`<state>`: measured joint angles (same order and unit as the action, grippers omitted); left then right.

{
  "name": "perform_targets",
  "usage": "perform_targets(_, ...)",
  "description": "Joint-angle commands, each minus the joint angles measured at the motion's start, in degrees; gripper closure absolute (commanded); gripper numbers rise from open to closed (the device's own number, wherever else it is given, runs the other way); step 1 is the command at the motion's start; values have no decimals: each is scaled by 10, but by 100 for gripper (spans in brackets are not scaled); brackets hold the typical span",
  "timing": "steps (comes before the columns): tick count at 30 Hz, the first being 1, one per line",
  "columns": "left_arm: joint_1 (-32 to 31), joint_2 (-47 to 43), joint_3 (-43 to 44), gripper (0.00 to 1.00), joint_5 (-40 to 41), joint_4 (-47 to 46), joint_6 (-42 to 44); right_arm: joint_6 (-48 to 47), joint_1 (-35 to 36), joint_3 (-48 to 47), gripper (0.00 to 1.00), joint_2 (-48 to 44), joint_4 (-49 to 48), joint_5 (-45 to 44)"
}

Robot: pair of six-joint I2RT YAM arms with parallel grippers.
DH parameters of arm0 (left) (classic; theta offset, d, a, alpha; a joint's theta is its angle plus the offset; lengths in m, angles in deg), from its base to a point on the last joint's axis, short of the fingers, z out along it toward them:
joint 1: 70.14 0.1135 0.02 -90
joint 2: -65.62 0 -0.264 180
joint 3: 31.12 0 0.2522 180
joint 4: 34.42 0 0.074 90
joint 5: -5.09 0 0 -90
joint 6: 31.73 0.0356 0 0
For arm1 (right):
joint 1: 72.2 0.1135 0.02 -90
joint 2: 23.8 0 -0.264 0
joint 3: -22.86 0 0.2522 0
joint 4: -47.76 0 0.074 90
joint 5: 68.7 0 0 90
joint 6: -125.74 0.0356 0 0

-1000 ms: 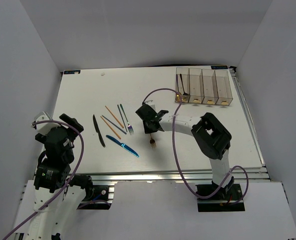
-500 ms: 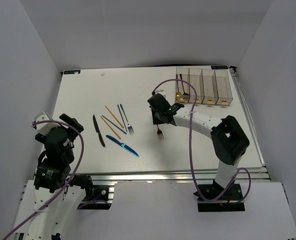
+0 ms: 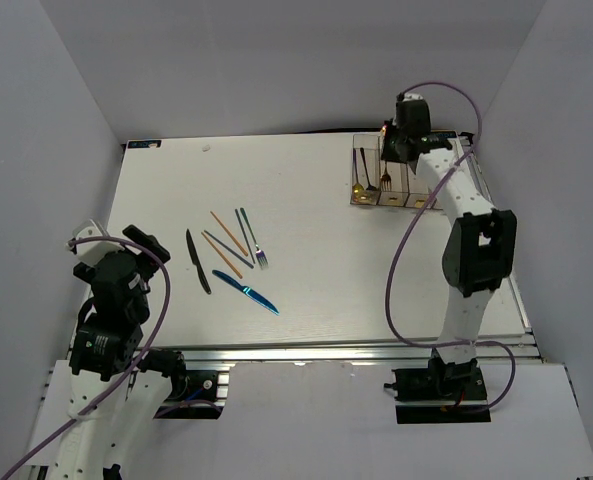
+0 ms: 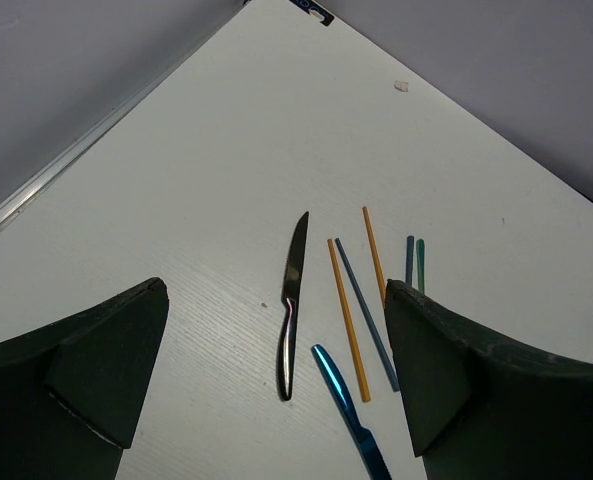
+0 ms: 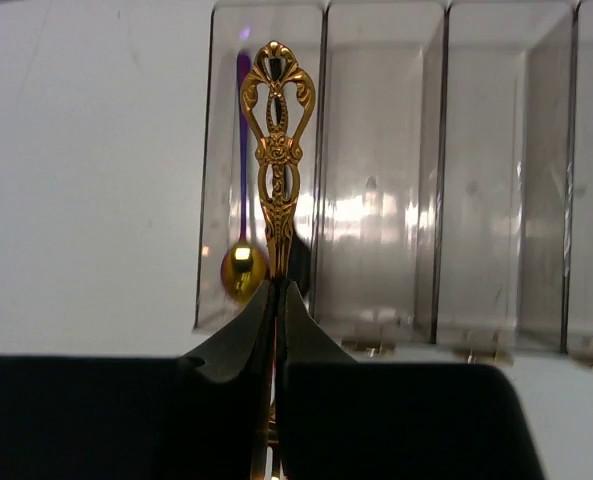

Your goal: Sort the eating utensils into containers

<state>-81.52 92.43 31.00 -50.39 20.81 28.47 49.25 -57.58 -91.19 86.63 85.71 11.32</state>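
Observation:
My right gripper (image 3: 389,153) is shut on a gold fork with an ornate handle (image 5: 277,130) and holds it over the row of clear containers (image 3: 444,172). In the right wrist view the gripper (image 5: 278,292) pinches the fork, whose handle lies over the leftmost bin. The fork also shows in the top view (image 3: 386,181). A gold spoon (image 5: 243,268) lies in the leftmost bin. On the table lie a black knife (image 3: 197,262), a blue knife (image 3: 246,293), orange chopsticks (image 3: 228,232) and a dark fork (image 3: 256,250). My left gripper (image 3: 126,252) is open and empty, near the left edge.
The left wrist view shows the open gripper (image 4: 276,350) above the black knife (image 4: 293,305), the blue knife (image 4: 346,405), an orange chopstick (image 4: 348,318) and a blue chopstick (image 4: 366,315). White walls close in the table on three sides. The right arm's purple cable (image 3: 401,270) hangs over the right side.
My right gripper has carried the gold fork from the middle of the table back and right to above the containers. The left arm has not moved.

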Motion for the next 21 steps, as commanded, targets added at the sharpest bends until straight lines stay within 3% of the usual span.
perform_targets(1, 1, 6, -5, 2, -12, -10, 7, -50, -21, -102, 100, 78, 25, 55)
perform_targets(7, -3, 4, -5, 2, -15, -11, 9, -69, -59, -287, 100, 202, 72, 50)
perform_targets(14, -4, -3, -6, 2, -16, -14, 9, -69, -89, -243, 97, 218, 32, 74)
perform_targets(15, -3, -2, -5, 2, -17, -13, 10, -72, -91, -238, 77, 217, 30, 68)
perform_targets(16, -3, -1, -6, 2, -17, -13, 10, -71, -91, -236, 65, 217, 31, 66)
perform_targets(21, -3, -1, -5, 2, -17, -13, 10, -67, -92, -265, 29, 216, 45, 76)
